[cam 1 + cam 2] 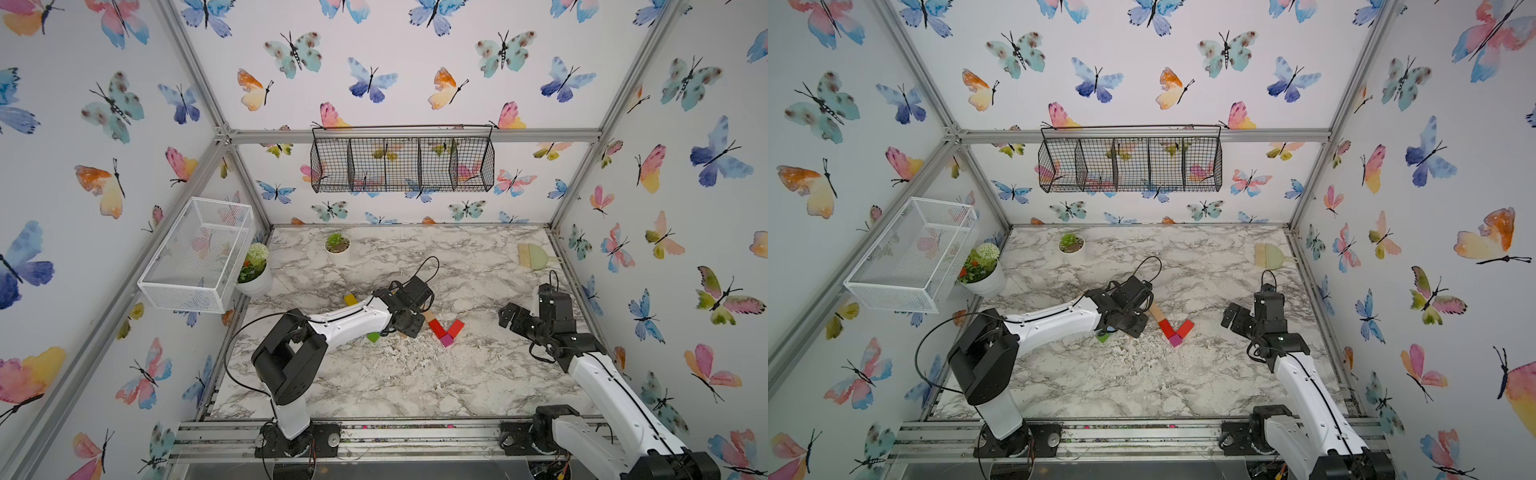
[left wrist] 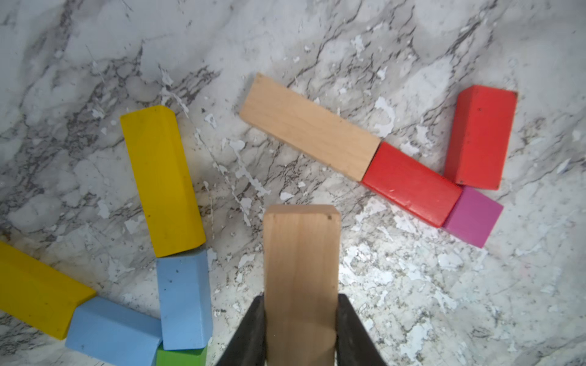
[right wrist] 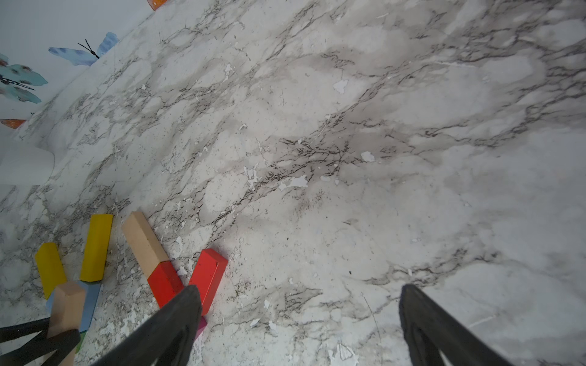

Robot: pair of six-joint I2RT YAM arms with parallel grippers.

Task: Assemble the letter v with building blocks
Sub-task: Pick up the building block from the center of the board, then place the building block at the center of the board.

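— What's on your screens, starting from the left?

— Far left in both top views I see a white mesh basket (image 1: pixel 183 291) on the wall. A flower pot (image 1: pixel 255 282) stands at the corner of the marble table (image 1: pixel 374 382). Next come the blocks on my left arm's side. The first yellow bar (image 2: pixel 161 180) butts end to end against the first light-blue bar (image 2: pixel 184 298). The second yellow bar (image 2: pixel 35 291) does the same with the second light-blue bar (image 2: pixel 111 332). Both blue ones meet at the green cube (image 2: pixel 180 356).

— And your left tool?

— The left gripper (image 2: pixel 301 299) is clamped on the held tan bar (image 2: pixel 301 247), one finger on each long side. The bar sticks out past the fingertips and sits between the two groups of blocks. I cannot tell whether its far end touches the marble.

— Further right?

— The lying tan bar (image 2: pixel 309 126) touches the first red bar (image 2: pixel 410 183) end to end. That red one meets the magenta cube (image 2: pixel 474 217). The second red bar (image 2: pixel 480 136) touches the cube too and slants away in the other direction.

— And the right side?

— The right gripper (image 3: pixel 299 289) hangs over bare marble with its jaws wide apart, holding nothing. It is to the right of all the blocks.
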